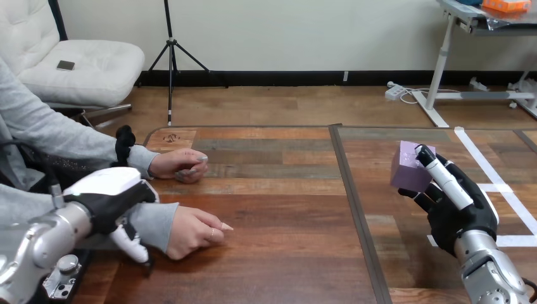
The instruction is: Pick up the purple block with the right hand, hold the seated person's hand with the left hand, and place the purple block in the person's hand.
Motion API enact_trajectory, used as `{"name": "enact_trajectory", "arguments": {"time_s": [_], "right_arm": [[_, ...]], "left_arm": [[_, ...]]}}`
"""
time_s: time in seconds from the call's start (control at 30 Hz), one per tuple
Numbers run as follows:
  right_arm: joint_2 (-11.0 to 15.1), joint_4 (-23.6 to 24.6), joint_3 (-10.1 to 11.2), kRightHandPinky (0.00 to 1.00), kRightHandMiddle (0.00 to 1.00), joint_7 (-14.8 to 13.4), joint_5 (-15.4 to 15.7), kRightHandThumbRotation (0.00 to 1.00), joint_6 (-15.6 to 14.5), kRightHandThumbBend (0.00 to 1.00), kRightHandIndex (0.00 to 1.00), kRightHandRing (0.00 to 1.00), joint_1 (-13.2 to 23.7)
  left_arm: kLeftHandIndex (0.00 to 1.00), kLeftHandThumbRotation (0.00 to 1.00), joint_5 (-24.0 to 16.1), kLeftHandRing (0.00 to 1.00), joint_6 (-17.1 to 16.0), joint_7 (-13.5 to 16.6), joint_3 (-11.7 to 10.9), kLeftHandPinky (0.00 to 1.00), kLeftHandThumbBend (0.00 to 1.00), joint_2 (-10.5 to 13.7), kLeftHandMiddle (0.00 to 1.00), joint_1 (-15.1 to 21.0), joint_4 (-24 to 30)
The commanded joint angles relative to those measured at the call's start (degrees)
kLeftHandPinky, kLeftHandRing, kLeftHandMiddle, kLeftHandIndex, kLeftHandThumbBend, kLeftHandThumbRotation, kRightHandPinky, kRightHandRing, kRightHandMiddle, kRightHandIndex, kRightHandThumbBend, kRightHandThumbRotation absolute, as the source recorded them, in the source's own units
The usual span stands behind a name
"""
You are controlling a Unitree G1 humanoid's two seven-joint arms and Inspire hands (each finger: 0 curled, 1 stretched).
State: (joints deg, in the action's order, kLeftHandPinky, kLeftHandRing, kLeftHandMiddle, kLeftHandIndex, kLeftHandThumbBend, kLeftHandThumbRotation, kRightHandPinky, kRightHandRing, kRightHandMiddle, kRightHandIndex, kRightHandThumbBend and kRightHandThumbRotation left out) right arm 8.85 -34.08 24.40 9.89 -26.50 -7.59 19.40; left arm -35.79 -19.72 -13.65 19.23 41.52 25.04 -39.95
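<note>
Right hand point(457, 214): pinched purple block point(407, 168), at right. Left hand point(109, 201): lay over person's near wrist point(157, 225), hold unclear. You next owed a leftward carry.

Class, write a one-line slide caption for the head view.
Right hand holds the purple block aloft; left hand lies over the person's near wrist.

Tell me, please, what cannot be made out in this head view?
1. Head view: whether the left hand grips the person's forearm; the hand's own back covers the contact.
2. Head view: the block's side under the right hand, which covers it.
3. Head view: the palm of the person's nearer hand, turned down to the table.
</note>
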Motion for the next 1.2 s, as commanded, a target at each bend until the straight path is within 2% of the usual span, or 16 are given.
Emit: {"name": "enact_trajectory", "arguments": {"time_s": [0.0,0.23,0.53,0.83,1.17], "right_arm": [[-0.38,2.54,-0.41,0.35,0.45,0.45,-0.20,0.00,1.22,0.75,0.44,0.40,2.21],[-0.38,2.36,-0.42,0.35,0.45,0.23,-0.16,0.00,0.84,0.75,0.44,0.40,2.29],[-0.60,2.45,-0.34,0.35,0.45,0.23,-0.53,0.00,0.37,0.74,0.44,0.40,2.31],[-0.57,2.38,-0.51,0.35,0.45,0.56,-0.51,0.00,0.26,0.73,0.45,0.40,2.30],[-0.67,2.31,-0.28,0.35,0.45,0.47,-0.83,0.00,-0.10,0.74,0.45,0.40,2.46]], "left_arm": [[0.43,0.00,1.88,0.31,-2.17,1.92,-0.87,0.25,0.76,-1.84,0.39,1.50,-1.02],[0.42,0.00,2.52,0.31,-3.81,4.30,-0.71,0.25,0.73,-2.32,0.39,1.50,-2.73],[0.40,0.00,3.39,0.29,-4.39,5.29,-0.96,0.23,0.69,-2.91,0.37,1.17,-2.90],[0.37,0.00,4.83,0.28,-5.24,8.11,-2.10,0.22,0.70,-4.03,0.36,0.06,-2.69],[0.35,0.00,6.01,0.27,-4.59,9.58,-2.30,0.21,0.68,-4.50,0.35,-0.81,-1.70]]}}
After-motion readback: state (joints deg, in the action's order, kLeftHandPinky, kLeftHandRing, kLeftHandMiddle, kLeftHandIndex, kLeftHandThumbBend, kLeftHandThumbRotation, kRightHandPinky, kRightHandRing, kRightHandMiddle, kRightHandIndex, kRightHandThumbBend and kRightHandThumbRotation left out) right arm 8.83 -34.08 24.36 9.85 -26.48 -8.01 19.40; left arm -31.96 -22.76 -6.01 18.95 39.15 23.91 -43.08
